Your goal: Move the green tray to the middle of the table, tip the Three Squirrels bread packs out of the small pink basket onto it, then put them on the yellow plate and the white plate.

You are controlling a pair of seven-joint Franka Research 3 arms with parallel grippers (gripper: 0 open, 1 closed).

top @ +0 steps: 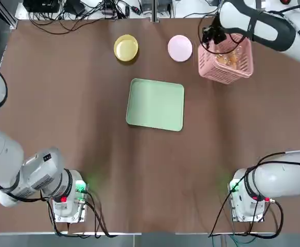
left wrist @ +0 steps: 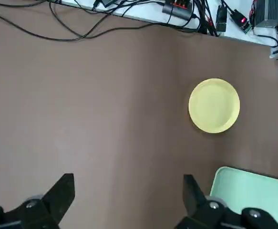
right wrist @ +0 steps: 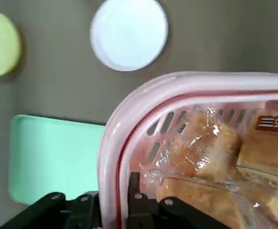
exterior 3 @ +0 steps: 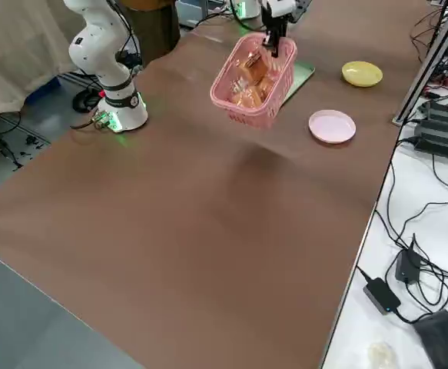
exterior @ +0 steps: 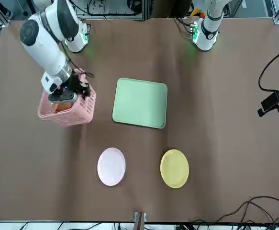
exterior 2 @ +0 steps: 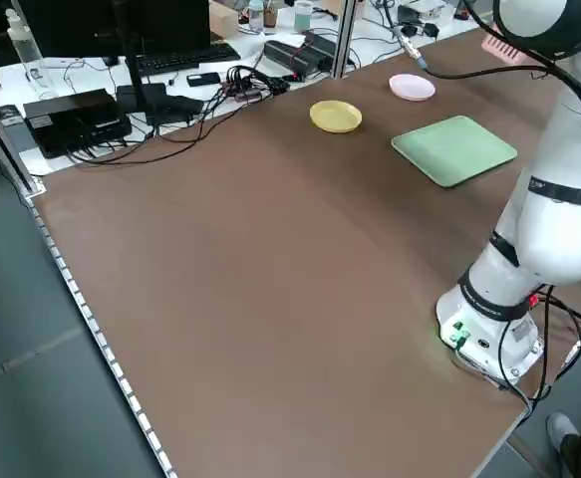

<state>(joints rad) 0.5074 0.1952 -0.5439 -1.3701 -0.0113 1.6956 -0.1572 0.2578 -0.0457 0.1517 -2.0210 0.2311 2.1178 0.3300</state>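
We see the left gripper (left wrist: 124, 205) near the tabletop's left edge, its fingers spread apart over bare cloth. At mid-table (top: 77, 128) lies the green tray (top: 155, 104). Toward the far edge sit the yellow plate (top: 125, 48) and, beside it, the white plate (top: 180, 48). Near the far right corner the right gripper (exterior: 65, 95) is clamped on the small pink basket's (top: 226, 60) rim (apparently lifted off the table), the Three Squirrels bread packs (right wrist: 210, 162) inside.

Overhead camera looking straight down on the table (top: 88, 128), front camera facing back across it, raised side cameras diagonal from either edge, both sharing the green tray (exterior 2: 454, 149), wrist cameras close.
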